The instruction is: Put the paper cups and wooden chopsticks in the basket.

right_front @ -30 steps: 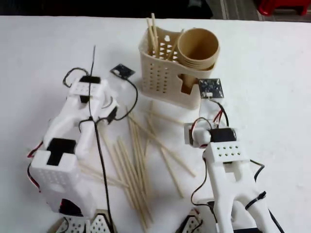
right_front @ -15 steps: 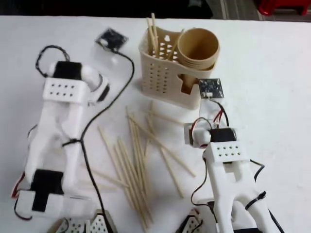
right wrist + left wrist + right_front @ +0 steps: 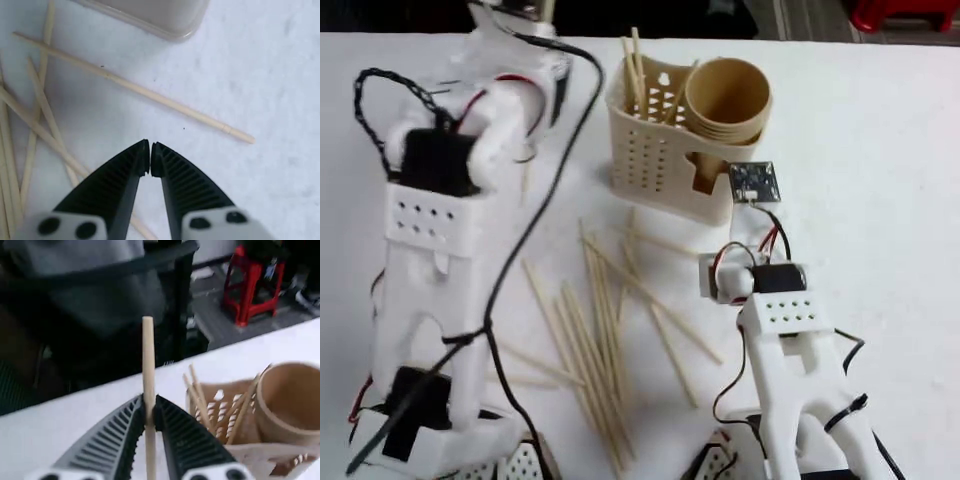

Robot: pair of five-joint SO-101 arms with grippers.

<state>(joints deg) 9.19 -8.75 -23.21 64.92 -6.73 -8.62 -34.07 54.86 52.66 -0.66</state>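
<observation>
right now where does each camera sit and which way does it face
High view: fixed above the table, looking down on the basket, loose chopsticks, left arm and right arm.
Left wrist view: on the left arm, facing out over the table's far edge; left gripper shut on a chopstick.
Right wrist view: on the right arm, facing down at the table; right gripper shut.
Shared: all three show the basket.

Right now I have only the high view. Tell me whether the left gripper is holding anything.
Observer: Yes. The left gripper is shut on one chopstick, which stands upright between its jaws.
Operator: Now report the right gripper.
Observer: The right gripper is shut on nothing. It hangs over bare table, and a loose chopstick lies just beyond its tips.
</observation>
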